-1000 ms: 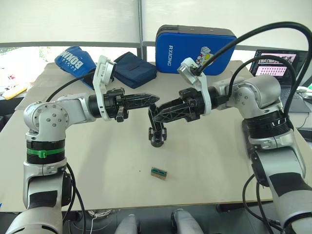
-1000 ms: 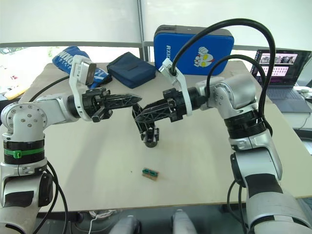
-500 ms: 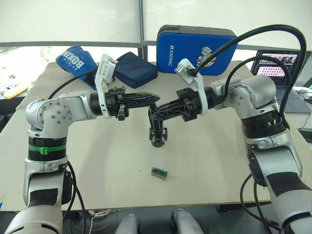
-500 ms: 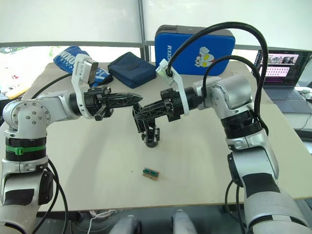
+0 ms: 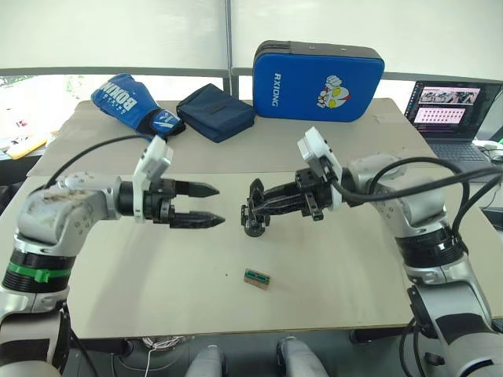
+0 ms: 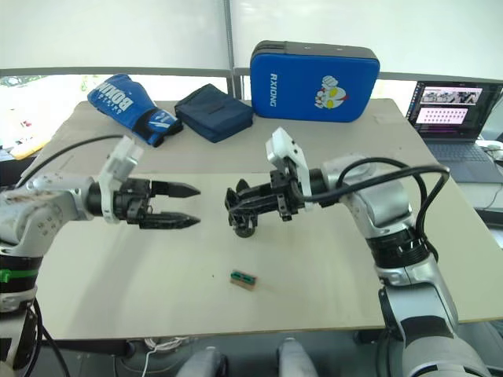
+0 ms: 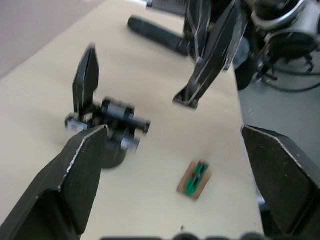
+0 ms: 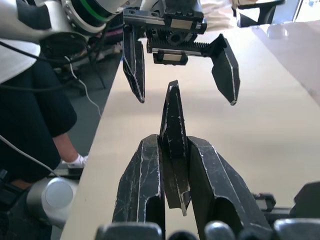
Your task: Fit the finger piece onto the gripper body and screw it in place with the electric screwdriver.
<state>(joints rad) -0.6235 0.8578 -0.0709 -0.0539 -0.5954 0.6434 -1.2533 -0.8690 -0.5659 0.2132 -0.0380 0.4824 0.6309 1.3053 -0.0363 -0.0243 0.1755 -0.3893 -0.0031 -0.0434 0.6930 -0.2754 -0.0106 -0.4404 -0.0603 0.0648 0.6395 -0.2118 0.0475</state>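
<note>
A small green-topped block [image 5: 256, 278] lies nearest on the bench [image 5: 338, 267]. Beyond it, the left gripper [image 5: 206, 205] hangs wide open and empty. The right gripper [image 8: 172, 165] pinches the finger piece [image 8: 172, 135] beside the standing gripper body [image 5: 253, 214]. Fitting and screwing both look undone.

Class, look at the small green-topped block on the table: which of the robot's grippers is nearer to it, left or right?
Roughly level, the right gripper perhaps slightly nearer. The left gripper hovers open up and to the left of the green-topped block; the right gripper, shut on the finger piece, hangs almost directly beyond it.
</note>
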